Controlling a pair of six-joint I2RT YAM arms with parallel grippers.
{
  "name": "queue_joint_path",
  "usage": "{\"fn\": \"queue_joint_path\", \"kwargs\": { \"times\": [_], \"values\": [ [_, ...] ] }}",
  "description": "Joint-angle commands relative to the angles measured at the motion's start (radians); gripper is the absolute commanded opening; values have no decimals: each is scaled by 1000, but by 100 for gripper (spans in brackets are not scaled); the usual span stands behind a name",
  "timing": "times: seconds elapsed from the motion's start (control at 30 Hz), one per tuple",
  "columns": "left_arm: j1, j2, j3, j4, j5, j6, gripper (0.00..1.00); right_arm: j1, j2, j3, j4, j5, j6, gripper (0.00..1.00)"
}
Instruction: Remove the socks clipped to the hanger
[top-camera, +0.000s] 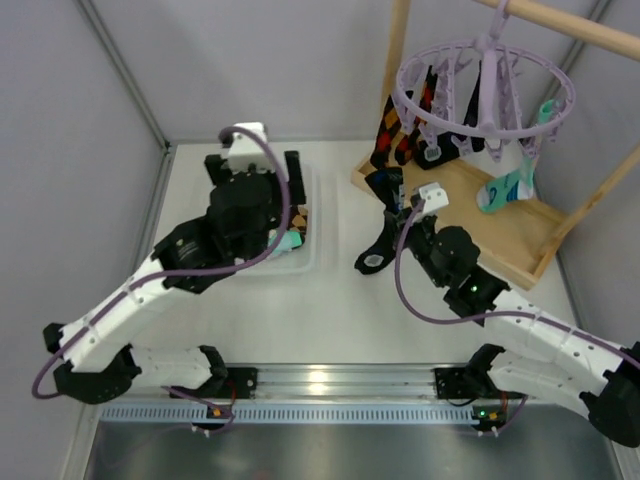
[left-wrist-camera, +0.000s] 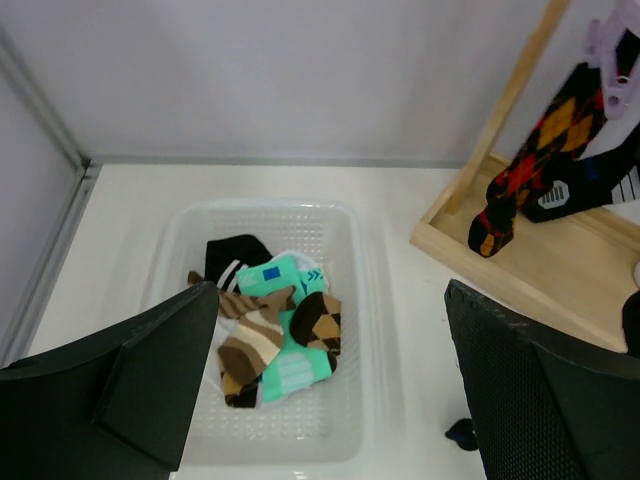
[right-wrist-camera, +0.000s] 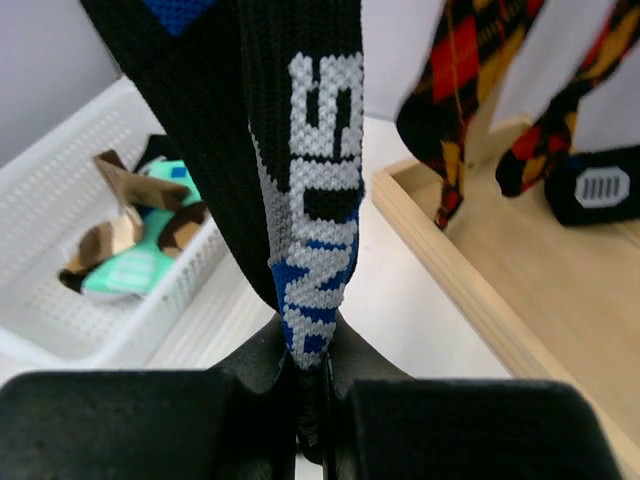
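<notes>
The lavender hanger (top-camera: 480, 75) hangs from a wooden rail at the back right. Clipped to it are diamond-patterned socks (top-camera: 400, 125), dark ones, and a teal sock (top-camera: 505, 190). My right gripper (right-wrist-camera: 315, 370) is shut on the middle of a black sock (right-wrist-camera: 300, 150) with blue and white lettering. In the top view that black sock (top-camera: 378, 250) droops left of the wooden tray. My left gripper (left-wrist-camera: 330, 320) stands wide open above a white basket (left-wrist-camera: 260, 208), with nothing between its fingers. Several loose socks (left-wrist-camera: 280, 330) lie in the basket: striped brown, teal, black and brown-diamond.
The light wooden frame's tray base (top-camera: 500, 235) sits under the hanger, with an upright post (top-camera: 398, 60) at its left corner. The basket (top-camera: 315, 262) lies left of centre beneath my left arm. Grey walls close in the back and the left.
</notes>
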Motion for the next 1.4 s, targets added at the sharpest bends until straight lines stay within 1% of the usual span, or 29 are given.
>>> {"fn": "queue_joint_path", "kwargs": {
  "times": [0.0,0.03,0.07,0.13,0.17,0.23,0.27,0.3,0.33,0.37,0.4,0.47,0.53,0.6,0.63,0.67,0.7,0.77,0.8,0.83,0.9,1.0,1.1,1.13,1.2,1.27,1.3,1.33,1.37],
  "values": [
    [1,-129,-117,-163,-113,-232,98,-14,90,221,-24,-143,-14,0],
    [1,-164,-143,-221,-103,-257,98,-13,116,269,-32,-157,-15,0],
    [1,-221,-164,-241,-78,-279,98,-14,147,363,-38,-192,-17,0],
    [3,-272,-230,-274,-44,-324,98,-13,249,469,-51,-226,-18,0],
    [3,-292,-250,-293,-22,-333,98,-14,288,578,-58,-267,-18,0],
    [3,-355,-311,-297,56,-339,98,-14,401,683,-71,-296,-15,0],
    [3,-381,-329,-294,94,-339,98,-14,442,788,-79,-325,-9,0],
    [3,-432,-341,-292,161,-339,98,-14,525,838,-93,-331,-6,0],
    [3,-462,-350,-294,177,-337,98,-13,565,887,-104,-335,-3,0],
    [3,-488,-365,-294,185,-331,98,-11,607,977,-113,-351,8,0],
    [3,-543,-373,-295,196,-313,98,-6,689,1020,-136,-370,11,0],
    [3,-583,-402,-294,190,-290,98,6,772,1143,-166,-390,5,0],
    [3,-608,-421,-292,145,-235,98,38,896,1206,-209,-394,-4,0],
    [1,-614,-450,-289,105,-200,98,64,1005,1245,-213,-398,6,0],
    [3,-620,-457,-285,43,-204,98,73,1039,1249,-202,-390,9,0],
    [3,-626,-468,-283,18,-215,98,82,1078,1258,-200,-372,17,0],
    [3,-632,-485,-280,-7,-248,98,101,1157,1272,-206,-362,19,0],
    [3,-655,-502,-275,-33,-270,98,116,1248,1339,-251,-311,12,0],
    [3,-663,-516,-275,-34,-273,98,127,1339,1366,-271,-302,14,0],
    [4,-669,-523,-277,-37,-271,98,129,1380,1390,-285,-301,20,0],
    [4,-698,-539,-277,-42,-268,98,129,1456,1409,-280,-276,42,0],
    [4,-744,-565,-277,-51,-276,98,129,1518,1442,-289,-272,103,0],
    [4,-786,-573,-277,-74,-287,98,129,1527,1475,-286,-279,158,0],
    [4,-795,-573,-278,-76,-287,98,127,1518,1473,-282,-284,167,4],
    [3,-812,-579,-277,-82,-284,98,129,1477,1475,-279,-287,186,18],
    [4,-812,-586,-278,-85,-276,98,127,1439,1481,-280,-299,193,27],
    [3,-809,-586,-278,-85,-276,98,127,1396,1487,-286,-302,190,46],
    [3,-800,-588,-278,-87,-275,98,126,1371,1490,-318,-296,190,60],
    [3,-798,-585,-278,-85,-275,98,124,1345,1489,-325,-292,187,72]
  ]
}}
